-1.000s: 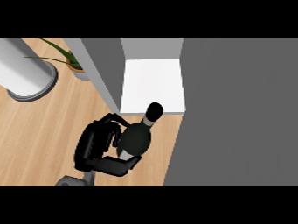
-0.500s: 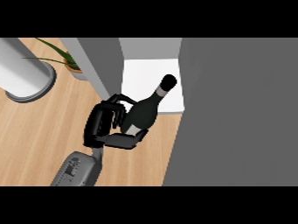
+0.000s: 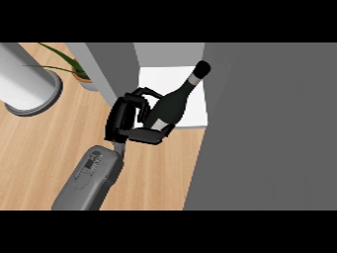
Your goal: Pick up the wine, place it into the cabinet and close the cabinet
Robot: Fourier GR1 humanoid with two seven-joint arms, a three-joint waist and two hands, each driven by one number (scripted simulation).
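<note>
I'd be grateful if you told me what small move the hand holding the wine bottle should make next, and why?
Probably move the left hand forward so the wine bottle goes deeper over the cabinet's white shelf. The bottle is tilted with its neck already inside the opening, but its base and the hand are only at the shelf's front edge, so letting go now looks premature.

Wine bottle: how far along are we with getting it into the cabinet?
Done: the left hand is curled round the dark glass wine bottle. In hand: the bottle tilts, neck over the white cabinet shelf. Left: set it on the shelf, release, close the cabinet, which stands open.
</note>
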